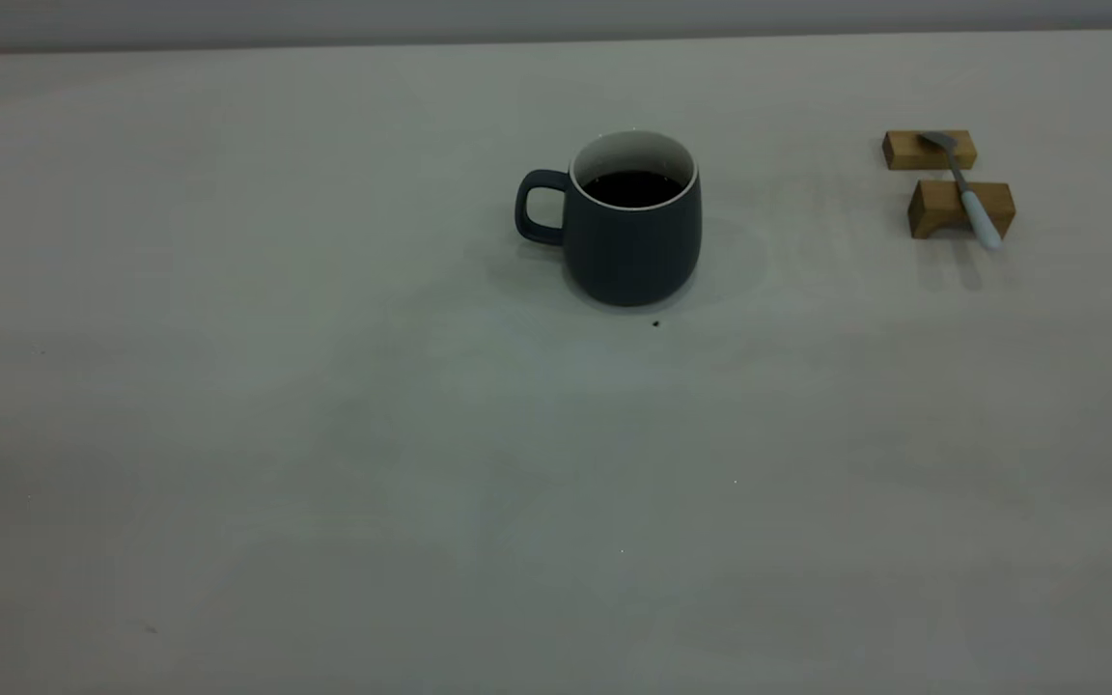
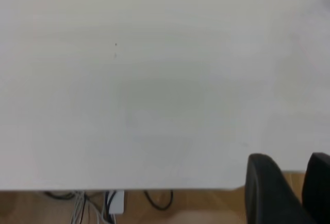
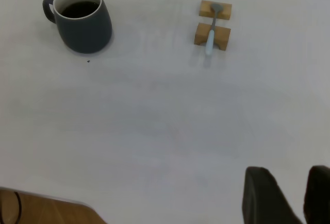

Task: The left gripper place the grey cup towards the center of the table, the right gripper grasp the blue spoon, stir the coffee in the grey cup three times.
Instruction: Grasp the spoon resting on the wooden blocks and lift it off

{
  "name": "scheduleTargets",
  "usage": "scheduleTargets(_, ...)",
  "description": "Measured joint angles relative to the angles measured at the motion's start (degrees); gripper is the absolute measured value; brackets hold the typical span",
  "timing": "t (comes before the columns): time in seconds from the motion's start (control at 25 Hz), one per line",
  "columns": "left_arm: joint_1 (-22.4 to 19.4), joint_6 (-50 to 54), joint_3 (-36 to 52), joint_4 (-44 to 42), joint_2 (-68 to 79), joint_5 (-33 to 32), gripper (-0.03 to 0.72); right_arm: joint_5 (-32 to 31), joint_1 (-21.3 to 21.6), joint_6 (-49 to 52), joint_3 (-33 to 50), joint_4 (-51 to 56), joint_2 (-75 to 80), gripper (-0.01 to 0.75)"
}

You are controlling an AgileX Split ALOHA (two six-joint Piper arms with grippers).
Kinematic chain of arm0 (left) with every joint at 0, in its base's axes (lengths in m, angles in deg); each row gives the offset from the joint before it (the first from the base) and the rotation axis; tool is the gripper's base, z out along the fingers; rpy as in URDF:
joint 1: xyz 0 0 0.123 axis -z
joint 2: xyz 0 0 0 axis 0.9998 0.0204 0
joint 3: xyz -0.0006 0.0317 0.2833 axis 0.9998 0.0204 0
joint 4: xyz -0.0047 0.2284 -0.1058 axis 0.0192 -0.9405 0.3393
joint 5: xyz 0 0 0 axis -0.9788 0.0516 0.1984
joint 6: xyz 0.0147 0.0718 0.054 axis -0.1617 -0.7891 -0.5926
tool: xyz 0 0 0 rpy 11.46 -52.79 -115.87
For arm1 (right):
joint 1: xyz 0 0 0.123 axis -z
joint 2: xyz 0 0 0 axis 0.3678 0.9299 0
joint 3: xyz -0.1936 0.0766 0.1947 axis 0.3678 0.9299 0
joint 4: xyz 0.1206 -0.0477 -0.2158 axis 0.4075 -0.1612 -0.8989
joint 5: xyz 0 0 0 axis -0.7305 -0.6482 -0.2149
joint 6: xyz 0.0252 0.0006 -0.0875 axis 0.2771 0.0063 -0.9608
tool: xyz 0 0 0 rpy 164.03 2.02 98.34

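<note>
One dark slate-grey rounded mug [image 1: 631, 232] with a loop handle, holding dark liquid [image 1: 631, 188]. One slim spoon [image 1: 967, 189] with a pale blue handle and grey metal bowl. Two tan wooden blocks [image 1: 930, 150] [image 1: 942, 208]. One off-white matte tabletop [image 1: 324, 463]. One dark speck [image 1: 655, 323].

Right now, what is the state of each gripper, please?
Left gripper: open, holding nothing, over the bare table.
Right gripper: open, holding nothing, far from the spoon and the cup.

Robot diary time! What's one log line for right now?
grey cup: mid-table, coffee inside | blue spoon: resting across wooden blocks | grippers: both away, nothing held
</note>
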Motion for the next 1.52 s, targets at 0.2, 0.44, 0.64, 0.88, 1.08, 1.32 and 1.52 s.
scheduleTargets(0.2,0.00,-1.35,0.35,-0.16,-3.48,-0.18,0.243,0.00,0.00,0.00,0.00,0.00,0.00,0.240)
scheduleTargets(0.44,-0.17,-2.02,0.35,0.00,-5.07,-0.38,0.243,0.00,0.00,0.00,0.00,0.00,0.00,0.240)
scheduleTargets(0.64,-0.23,-2.14,0.35,0.00,-5.08,-0.38,0.243,0.00,0.00,0.00,0.00,0.00,0.00,0.240)
scheduleTargets(0.88,-0.23,-2.16,0.35,0.00,-5.08,-0.38,0.243,0.00,0.00,0.00,0.00,0.00,0.00,0.240)
scheduleTargets(1.08,-0.23,-2.16,0.35,0.00,-5.08,-0.38,0.243,0.00,0.00,0.00,0.00,0.00,0.00,0.240)
scheduleTargets(1.32,-0.23,-2.20,0.35,0.02,-5.08,-0.38,0.243,0.00,0.00,0.00,0.00,0.00,0.00,0.240)
scheduleTargets(1.52,-0.23,-2.20,0.35,0.02,-5.08,-0.38,0.243,0.00,0.00,0.24,0.00,0.05,0.00,0.240)
